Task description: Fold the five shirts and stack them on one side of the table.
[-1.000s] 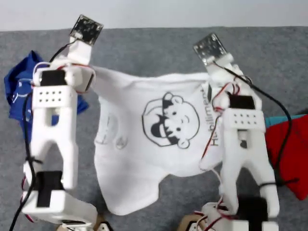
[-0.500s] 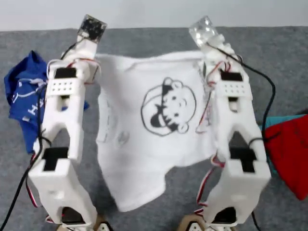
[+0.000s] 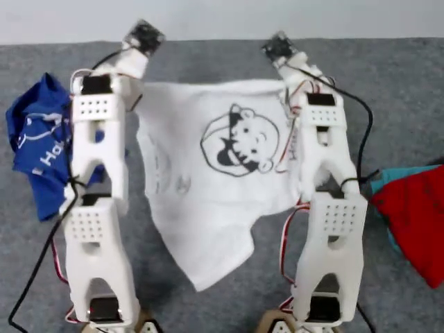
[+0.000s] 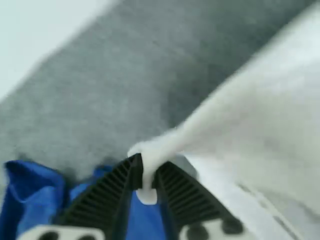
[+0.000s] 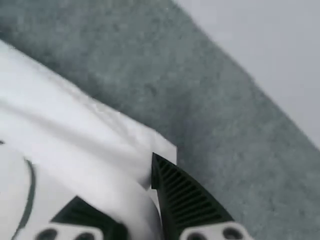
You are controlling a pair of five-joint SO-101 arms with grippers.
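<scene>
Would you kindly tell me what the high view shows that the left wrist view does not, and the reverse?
The high view adds the printed face on the white shirt, the red shirt over a teal cloth at the table's right edge, and the left arm and right arm flanking the white shirt. The left wrist view adds the left hand, its ribbed fingers pinched shut on a bunched corner of that shirt. Both share the white shirt, the crumpled blue shirt and the grey table.

white shirt [image 3: 208,194]: black cartoon face print [image 3: 239,142] in a ring, a word starting 'Hab' beside it
white shirt, side panel: faint grey marks, too faint to read
blue shirt [image 3: 38,146]: white lettering, crumpled, fragment only, not readable
</scene>
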